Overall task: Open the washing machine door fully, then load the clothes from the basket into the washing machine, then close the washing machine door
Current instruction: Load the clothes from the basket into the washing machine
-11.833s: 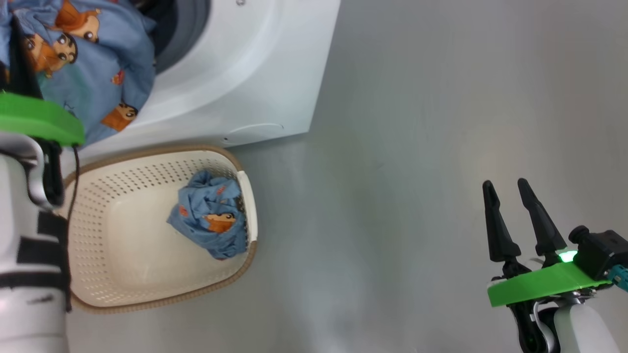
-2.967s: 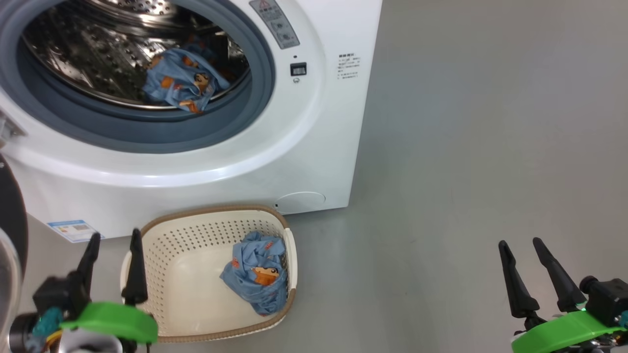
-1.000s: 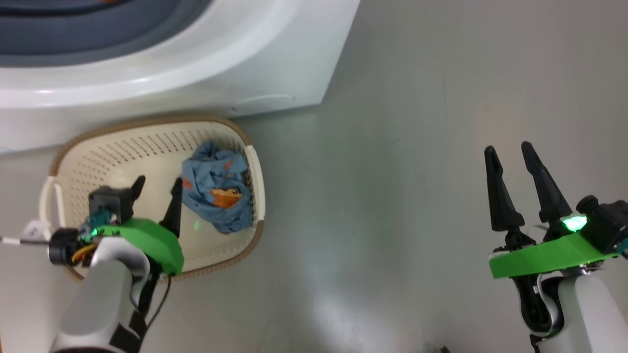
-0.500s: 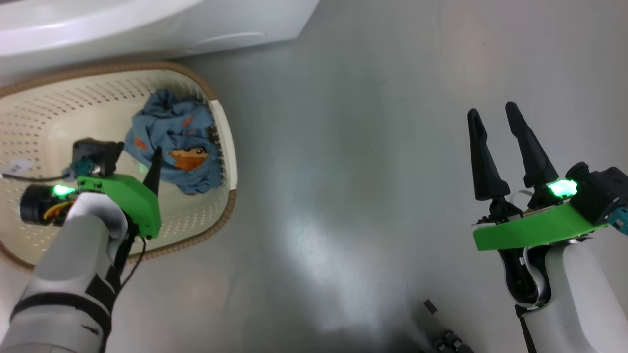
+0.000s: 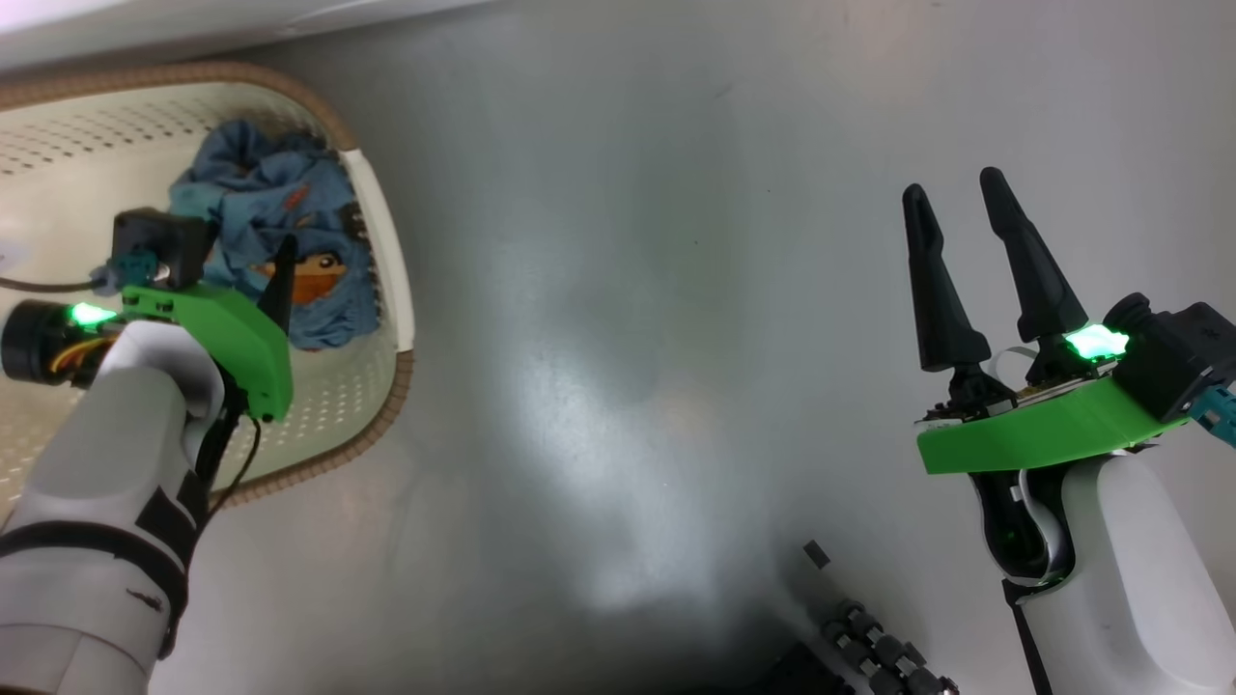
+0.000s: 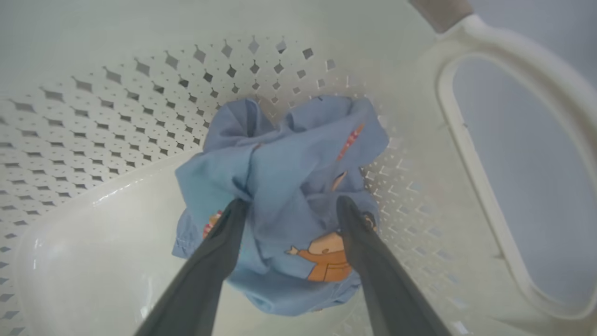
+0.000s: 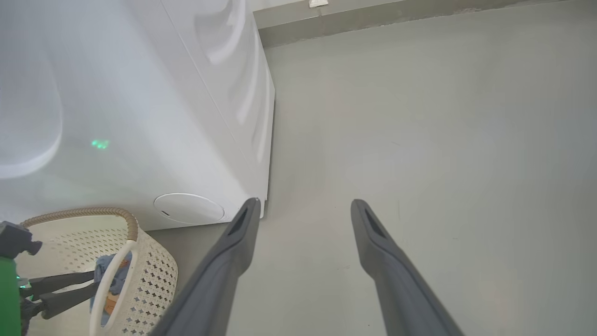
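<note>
The left gripper (image 6: 292,201) is now brought down into the basket (image 6: 116,116), jaws spread astride the clothes (image 6: 289,154); a grasp is judged imminent. The right gripper (image 5: 953,183) is held spread, empty.

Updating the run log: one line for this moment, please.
left gripper: open, over clothes in basket | right gripper: open, empty

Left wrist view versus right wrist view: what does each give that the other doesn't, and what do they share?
Left wrist: the bottom of the basket, and the left gripper with jaws open right over the clothes. Right wrist: the washing machine front with its round cap, and the right gripper, jaws open, above bare floor. Shared: basket, clothes, white handle, left gripper.
</note>
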Tool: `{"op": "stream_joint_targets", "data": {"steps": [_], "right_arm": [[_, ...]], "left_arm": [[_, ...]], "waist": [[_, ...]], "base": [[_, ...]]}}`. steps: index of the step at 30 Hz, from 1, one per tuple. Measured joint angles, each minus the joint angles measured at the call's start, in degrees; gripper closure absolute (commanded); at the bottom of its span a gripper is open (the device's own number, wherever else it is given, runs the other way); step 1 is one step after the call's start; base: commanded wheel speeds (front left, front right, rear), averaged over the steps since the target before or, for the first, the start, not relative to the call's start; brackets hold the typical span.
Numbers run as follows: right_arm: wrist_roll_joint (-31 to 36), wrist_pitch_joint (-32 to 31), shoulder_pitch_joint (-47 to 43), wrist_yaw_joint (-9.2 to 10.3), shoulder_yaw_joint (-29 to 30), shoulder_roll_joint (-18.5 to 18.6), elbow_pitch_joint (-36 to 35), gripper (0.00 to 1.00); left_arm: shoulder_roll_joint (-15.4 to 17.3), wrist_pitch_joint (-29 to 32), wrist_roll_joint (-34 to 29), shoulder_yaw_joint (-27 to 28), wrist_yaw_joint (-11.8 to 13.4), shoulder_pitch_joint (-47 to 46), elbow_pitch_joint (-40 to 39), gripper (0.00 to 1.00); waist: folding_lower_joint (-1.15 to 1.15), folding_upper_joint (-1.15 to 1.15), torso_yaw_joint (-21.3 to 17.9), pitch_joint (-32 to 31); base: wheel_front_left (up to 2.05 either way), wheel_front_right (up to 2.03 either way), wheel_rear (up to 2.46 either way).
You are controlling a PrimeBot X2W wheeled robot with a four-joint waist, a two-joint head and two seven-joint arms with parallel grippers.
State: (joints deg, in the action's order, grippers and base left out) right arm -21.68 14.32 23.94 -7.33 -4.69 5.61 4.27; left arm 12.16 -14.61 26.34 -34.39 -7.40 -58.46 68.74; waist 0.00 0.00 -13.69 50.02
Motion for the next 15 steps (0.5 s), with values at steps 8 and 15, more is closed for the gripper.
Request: {"op": "stream_joint_targets", "data": {"steps": [8, 15], "right_arm": [[0.01, 0.0, 0.0, 0.0, -0.38, -0.1, -0.31, 0.0], [0.02, 0.0, -0.02, 0.0, -0.07, -0.08, -0.3, 0.0]], "left_arm": [[1.36, 0.57, 4.36, -5.01, 0.0, -1.59, 0.23, 1.0], [1.43, 0.57, 8.22, -7.2, 0.0, -1.6, 0.36, 1.0]], "waist": [[0.0, 0.0, -1.41, 0.51], [0.0, 0.0, -1.29, -0.51]], "base": [[0.0, 0.0, 0.0], [0.0, 0.0, 0.0]]}}
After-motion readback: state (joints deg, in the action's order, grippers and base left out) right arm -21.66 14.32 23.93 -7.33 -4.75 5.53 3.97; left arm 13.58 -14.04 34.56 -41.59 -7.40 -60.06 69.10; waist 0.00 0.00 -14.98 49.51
